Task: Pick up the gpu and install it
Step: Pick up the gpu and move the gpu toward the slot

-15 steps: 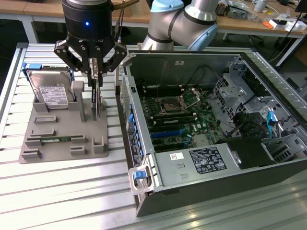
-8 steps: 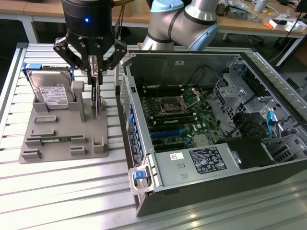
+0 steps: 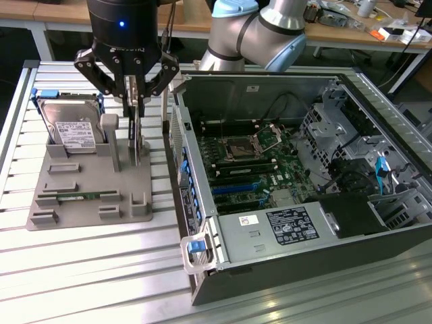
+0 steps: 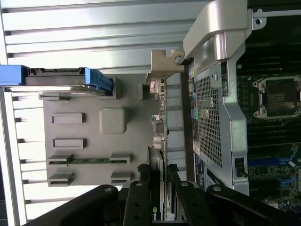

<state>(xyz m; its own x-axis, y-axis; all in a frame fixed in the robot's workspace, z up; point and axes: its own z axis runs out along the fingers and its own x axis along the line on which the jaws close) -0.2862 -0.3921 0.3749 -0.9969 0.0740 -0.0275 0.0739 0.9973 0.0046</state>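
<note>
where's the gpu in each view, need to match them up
Exterior view: the gpu stands on edge in the gripper, over the gray holder, at the exterior view's left of the computer case.
Wrist view: the gpu runs edge-on between gray holder and computer case.
Shared landmark: the blue-framed hard drive.

Silver arm [image 3: 280,30], pale-blue caps [image 3: 233,8], carries black pincer [image 3: 133,101] (blue lamp [image 3: 121,24]).

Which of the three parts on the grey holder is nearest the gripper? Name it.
The gpu: the dark card standing upright between the gripper fingers, unlike the hard drive and memory stick.
</note>
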